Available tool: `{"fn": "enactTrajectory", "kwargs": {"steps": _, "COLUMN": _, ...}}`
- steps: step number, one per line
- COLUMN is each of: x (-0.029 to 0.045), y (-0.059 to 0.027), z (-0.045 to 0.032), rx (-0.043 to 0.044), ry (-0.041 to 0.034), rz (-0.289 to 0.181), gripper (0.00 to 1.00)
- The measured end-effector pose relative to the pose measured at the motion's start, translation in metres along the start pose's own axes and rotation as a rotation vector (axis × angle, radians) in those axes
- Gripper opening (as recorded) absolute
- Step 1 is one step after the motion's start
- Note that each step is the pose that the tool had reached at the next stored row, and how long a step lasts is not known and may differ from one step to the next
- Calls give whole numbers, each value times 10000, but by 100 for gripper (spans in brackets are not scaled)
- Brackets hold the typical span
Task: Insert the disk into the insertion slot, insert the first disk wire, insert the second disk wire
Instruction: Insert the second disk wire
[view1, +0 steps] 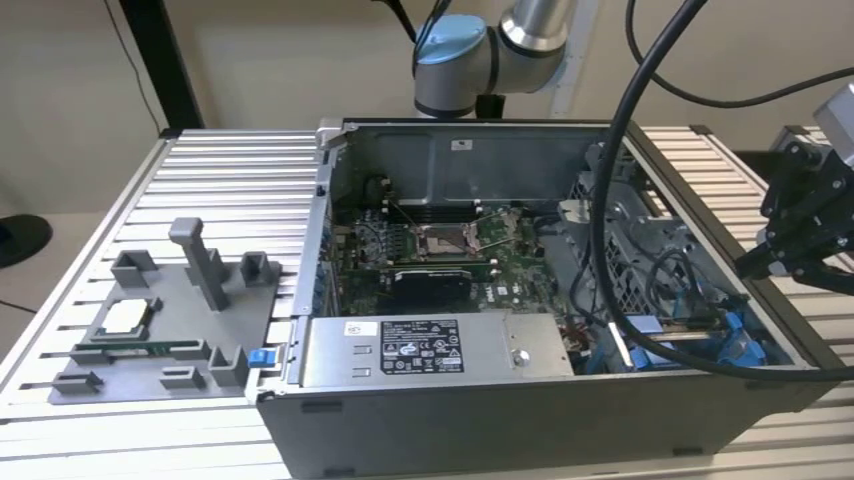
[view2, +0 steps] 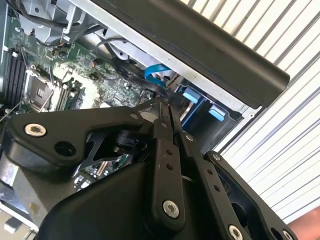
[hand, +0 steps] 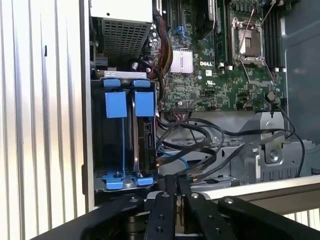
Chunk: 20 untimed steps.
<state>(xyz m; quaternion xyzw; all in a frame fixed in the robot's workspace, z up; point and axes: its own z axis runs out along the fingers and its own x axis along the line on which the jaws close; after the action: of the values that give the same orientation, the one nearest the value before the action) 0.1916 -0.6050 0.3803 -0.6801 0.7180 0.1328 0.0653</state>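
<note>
Two black fingers of the gripper (hand: 176, 180) are pressed together with nothing between them. It hangs near the insertion slot (hand: 97, 150) of the computer case (view1: 534, 420). The disk (hand: 144, 104) seems to stand on its edge inside the slot, blue frame up, likely so it fits the thin gap. Loose black wires (hand: 200, 145) lie just beside it. The grey box (view1: 420, 345) has a white label.

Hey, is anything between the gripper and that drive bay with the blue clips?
Nothing visible covers the dark grey drive bay with blue plastic clips. The black gripper sits near the case's light grey metal rim; a bundle of black cables lies beside the bay, not over it.
</note>
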Motion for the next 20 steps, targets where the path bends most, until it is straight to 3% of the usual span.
{"fn": "enactTrajectory", "kwargs": {"steps": 20, "x": 27, "y": 1, "z": -25, "rx": 9, "ry": 0, "rz": -2, "gripper": 0}}
